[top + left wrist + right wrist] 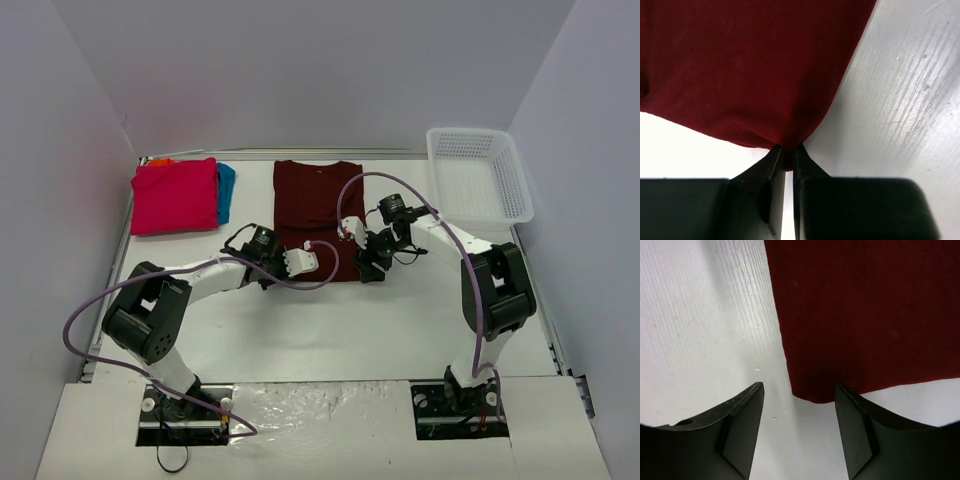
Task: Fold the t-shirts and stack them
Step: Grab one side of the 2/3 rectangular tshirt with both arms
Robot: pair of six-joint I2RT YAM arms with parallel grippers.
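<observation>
**Left claw pinches a near corner of the maroon t-shirt; right claw stands open at the other**

The maroon t-shirt (pixel 318 205) lies flat on the white table (pixel 400 320), collar at the far end and hem towards the arms' bases.

At the shirt's near left corner, the left claw (pixel 788 152) is clenched. Its dark fingertips meet on the very edge of the cloth, and the fabric draws into small puckers where they bite.

At the shirt's near right corner, the right claw (pixel 799 390) is released. Its two fingers stand apart on either side of the corner and grip nothing. Whether they touch the table cannot be told.

Left of the maroon shirt, near its far end, a folded bright pink t-shirt (pixel 175 195) sits on top of a stack. A teal one (pixel 226 190) shows on the side nearest the maroon shirt, and a sliver of orange (pixel 162 161) shows at the stack's far edge.

Right of the maroon shirt, apart from it, stands a white mesh basket (pixel 470 132).
</observation>
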